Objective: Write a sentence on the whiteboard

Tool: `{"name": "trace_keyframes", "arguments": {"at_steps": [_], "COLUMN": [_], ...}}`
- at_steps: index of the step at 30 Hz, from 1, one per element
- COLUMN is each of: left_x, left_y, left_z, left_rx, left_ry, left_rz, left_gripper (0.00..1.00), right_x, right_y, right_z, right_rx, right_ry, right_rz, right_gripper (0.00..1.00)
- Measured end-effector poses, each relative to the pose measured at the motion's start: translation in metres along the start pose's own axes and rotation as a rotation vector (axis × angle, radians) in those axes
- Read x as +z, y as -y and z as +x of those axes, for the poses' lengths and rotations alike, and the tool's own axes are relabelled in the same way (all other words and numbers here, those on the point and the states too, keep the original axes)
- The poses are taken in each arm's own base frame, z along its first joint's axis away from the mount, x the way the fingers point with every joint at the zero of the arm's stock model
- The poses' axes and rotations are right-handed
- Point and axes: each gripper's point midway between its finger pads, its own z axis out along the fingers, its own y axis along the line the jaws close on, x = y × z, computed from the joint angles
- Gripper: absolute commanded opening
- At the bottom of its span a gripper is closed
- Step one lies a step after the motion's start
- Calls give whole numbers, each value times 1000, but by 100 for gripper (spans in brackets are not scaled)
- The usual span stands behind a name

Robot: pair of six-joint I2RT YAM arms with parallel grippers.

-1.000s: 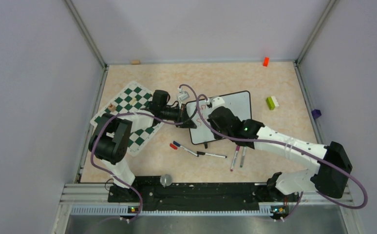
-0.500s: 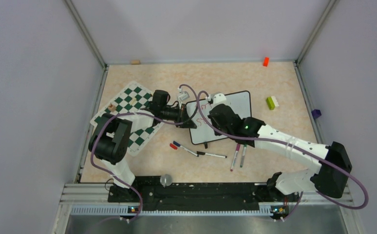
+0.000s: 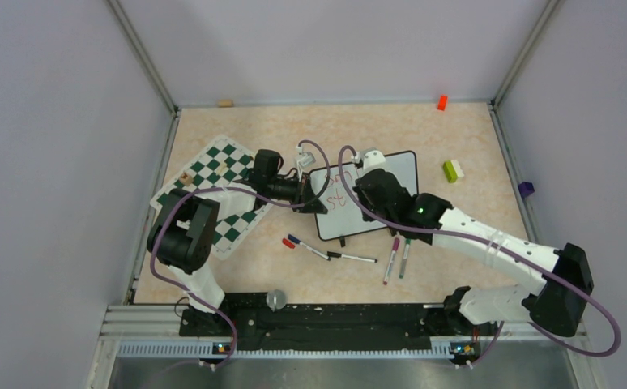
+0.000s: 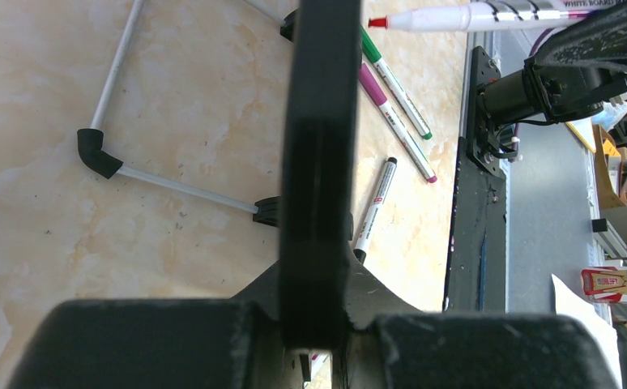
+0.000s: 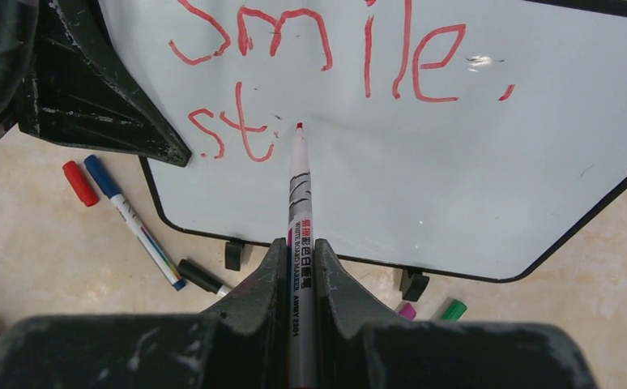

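The whiteboard point(image 3: 391, 193) stands tilted at mid-table. My left gripper point(image 3: 314, 194) is shut on the black frame of its left edge point(image 4: 318, 162). My right gripper point(image 3: 364, 174) is shut on a red whiteboard marker point(image 5: 300, 203). The marker's tip point(image 5: 299, 126) is at the board face point(image 5: 456, 178), just right of the letters "st". The sentence point(image 5: 318, 49) is in red; it reads "smile," on the upper line and "st" on the lower line. I cannot tell whether the tip touches the board.
Loose markers lie in front of the board: a blue one with a red cap point(image 3: 306, 245), a black one point(image 3: 352, 258), and magenta point(image 3: 391, 261) and green point(image 3: 404, 259) ones. The chess mat point(image 3: 221, 190) lies at the left. Small blocks point(image 3: 453, 170) point(image 3: 441, 102) sit at the far right.
My right gripper has moved right and away along the board with the marker. The red "st" on the lower line now shows. The left arm has not moved.
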Motion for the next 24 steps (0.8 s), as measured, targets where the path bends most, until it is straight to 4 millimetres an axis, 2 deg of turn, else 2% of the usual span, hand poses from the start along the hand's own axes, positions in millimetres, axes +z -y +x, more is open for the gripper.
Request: {"name": "trace_keyframes", "arguments": {"at_steps": [7,24], "left_x": [0,0], "left_y": [0,0], "left_z": [0,0], "left_rx": [1,0], "left_ry": [0,0], "left_rz": [0,0], "left_gripper": [0,0], "right_x": [-1,-1], "right_y": [8,11], "right_z": [0,1], "right_rx": [8,5], "right_ry": [-5,-12], "right_rz": [18,25], "right_gripper": [0,0]}}
